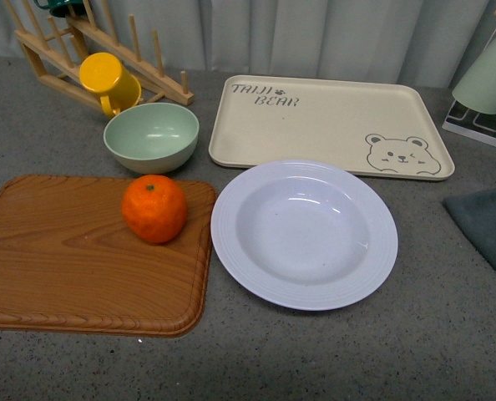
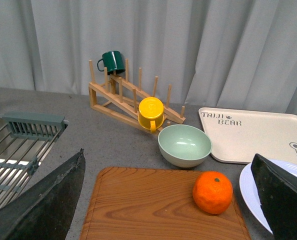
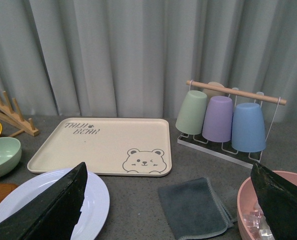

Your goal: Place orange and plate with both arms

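The orange (image 1: 154, 208) sits on the far right part of a wooden cutting board (image 1: 56, 267). It also shows in the left wrist view (image 2: 213, 192). The white deep plate (image 1: 365, 276) lies empty on the grey counter just right of the board; its edge shows in the left wrist view (image 2: 248, 192) and the right wrist view (image 3: 96, 205). My left gripper (image 2: 168, 200) is open and empty, held above the board. My right gripper (image 3: 168, 205) is open and empty, above the counter right of the plate. Neither arm shows in the front view.
A pale green bowl (image 1: 151, 136), a yellow mug (image 1: 108, 81) and a wooden rack (image 1: 106, 46) stand behind the board. A beige bear tray (image 1: 327, 125) lies behind the plate. A grey cloth (image 1: 486, 225), a cup stand (image 3: 223, 122) and a pink bowl (image 3: 246, 215) are at the right.
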You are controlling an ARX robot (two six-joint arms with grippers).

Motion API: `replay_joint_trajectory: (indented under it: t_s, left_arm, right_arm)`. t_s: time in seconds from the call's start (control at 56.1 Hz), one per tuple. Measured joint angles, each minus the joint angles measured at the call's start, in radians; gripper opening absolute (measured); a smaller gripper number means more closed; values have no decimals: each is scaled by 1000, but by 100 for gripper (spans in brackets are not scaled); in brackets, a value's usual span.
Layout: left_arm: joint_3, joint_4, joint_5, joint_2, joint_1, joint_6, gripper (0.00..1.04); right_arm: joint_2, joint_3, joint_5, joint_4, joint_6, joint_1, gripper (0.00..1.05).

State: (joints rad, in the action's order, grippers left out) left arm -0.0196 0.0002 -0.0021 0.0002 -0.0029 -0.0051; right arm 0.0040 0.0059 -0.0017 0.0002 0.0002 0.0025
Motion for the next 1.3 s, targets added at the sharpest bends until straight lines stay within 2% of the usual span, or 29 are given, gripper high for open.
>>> replay_joint_trajectory:
  t_s: [0.16, 0.232, 0.285, 0.321, 0.463, 0.535, 0.713, 0.998, 1.301]
  left_arm:
    - [0, -1, -8, 1, -1, -3, 98]
    - [-19, -57, -259, 79, -73, -90, 98]
    - [-21, -40, -361, 155, -84, -137, 98]
    - [-26, -2, -383, 229, -74, -175, 98]
    - [-84, 235, -253, 556, -34, -236, 98]
    - [-114, 340, -221, 697, -33, -246, 98]
    - [-258, 550, -98, 1162, -93, -294, 98]
    - [-475, 617, 35, 1693, -191, -320, 98]
    - [-650, 605, 93, 1911, -210, -293, 98]
  right_arm:
    - [0, 0, 0, 0, 0, 0, 96]
    - [0, 0, 0, 0, 0, 0, 96]
    - [0, 0, 1, 0, 0, 0, 96]
    - [0, 0, 0, 0, 0, -1, 96]
    - [0, 0, 0, 0, 0, -1, 96]
    - [0, 0, 0, 0, 0, -1, 96]
    - [0, 0, 0, 0, 0, -1, 96]
    - [0, 0, 0, 0, 0, -1, 96]
    - [0, 0, 0, 0, 0, -1, 96]
